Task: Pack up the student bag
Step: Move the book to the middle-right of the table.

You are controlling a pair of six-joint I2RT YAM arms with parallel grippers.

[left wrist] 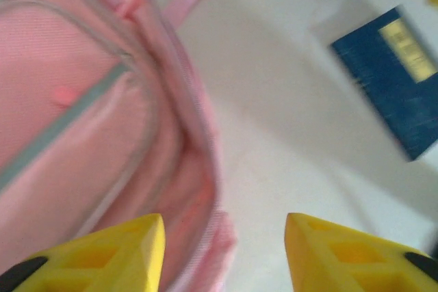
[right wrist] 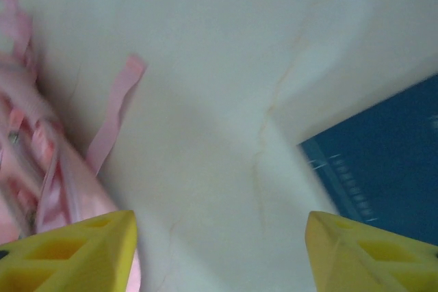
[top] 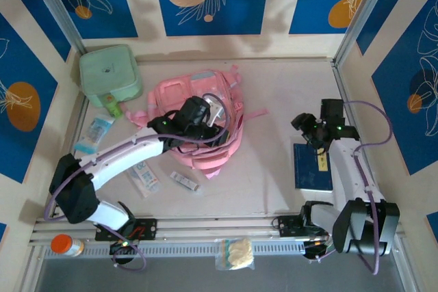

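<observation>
Left arm stretched diagonally up-right, left pincer (left wrist: 226,258) apart and empty over student bag (top: 171,95) lying mid-frame on desk (top: 274,100), long axis roughly top-to-bottom; right pincer (right wrist: 219,251) apart, empty, centre-right.

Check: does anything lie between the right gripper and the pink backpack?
Nothing visible: only bare table and the bag's own loose strap lie between the right gripper and the student bag. The blue book lies aside.
</observation>
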